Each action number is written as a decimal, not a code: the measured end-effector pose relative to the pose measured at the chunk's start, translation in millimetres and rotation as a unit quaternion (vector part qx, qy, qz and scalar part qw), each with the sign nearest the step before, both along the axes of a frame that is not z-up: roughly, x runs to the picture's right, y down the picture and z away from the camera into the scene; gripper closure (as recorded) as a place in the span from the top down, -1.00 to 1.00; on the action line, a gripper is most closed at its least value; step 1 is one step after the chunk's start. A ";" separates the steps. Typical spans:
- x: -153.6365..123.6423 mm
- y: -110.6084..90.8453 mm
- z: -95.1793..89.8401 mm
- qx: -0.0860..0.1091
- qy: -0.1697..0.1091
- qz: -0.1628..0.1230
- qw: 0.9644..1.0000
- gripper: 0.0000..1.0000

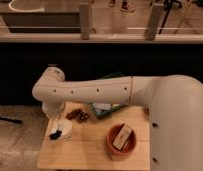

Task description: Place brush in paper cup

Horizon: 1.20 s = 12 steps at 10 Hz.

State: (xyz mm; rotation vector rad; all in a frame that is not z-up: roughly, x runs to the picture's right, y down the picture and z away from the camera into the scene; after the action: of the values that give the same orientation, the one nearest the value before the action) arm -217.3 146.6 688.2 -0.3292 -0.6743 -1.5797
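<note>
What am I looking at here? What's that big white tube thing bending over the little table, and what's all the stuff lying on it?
The white tube is a robot's single arm, seen from one camera looking down from above; exactly where that camera sits isn't known. At the arm's far end is its gripper, down at the table's left side with its jaws shut, right over a white paper cup. A brush has its dark head at the cup's rim; whether it is held, I cannot tell. On the wooden table there is also an orange-brown bowl with a tan block in it, a reddish-brown clump, and a green package partly under the arm.
</note>
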 end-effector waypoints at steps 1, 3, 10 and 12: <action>-0.9 5.7 -2.9 -0.004 0.000 -0.002 1.000 -1.00; 0.3 12.9 -6.8 -0.012 0.006 -0.004 1.000 -1.00; 24.2 25.1 -6.0 -0.035 0.039 -0.008 0.999 -1.00; 31.0 28.0 -4.6 -0.040 0.048 -0.004 0.998 -1.00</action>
State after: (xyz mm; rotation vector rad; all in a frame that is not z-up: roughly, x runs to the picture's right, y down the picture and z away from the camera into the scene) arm -186.3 174.6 683.6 -0.4646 -0.6635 -1.5378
